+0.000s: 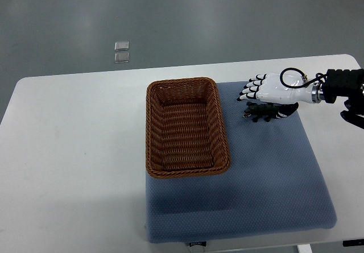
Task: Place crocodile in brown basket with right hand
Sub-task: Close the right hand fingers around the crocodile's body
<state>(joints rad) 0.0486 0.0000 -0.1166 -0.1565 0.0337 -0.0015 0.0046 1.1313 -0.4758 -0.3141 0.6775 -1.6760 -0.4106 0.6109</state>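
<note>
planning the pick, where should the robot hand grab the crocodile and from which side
Probably its mid-body, pinched across the narrow width, coming down from above. The crocodile lies flat on the blue mat with its length running left-right, beside the brown basket, so its long sides are exposed. The right robot hand, fingers open, sits just beyond it.

Brown woven basket (150,129), dark-green crocodile (263,113), blue mat (267,179) (dotted), white table (74,162).

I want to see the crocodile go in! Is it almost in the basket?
Not yet. The brown basket is empty. The right hand is spread open over the crocodile, which lies on the blue mat; no grip shows. Still left: grab it, carry it across, drop it in.
</note>
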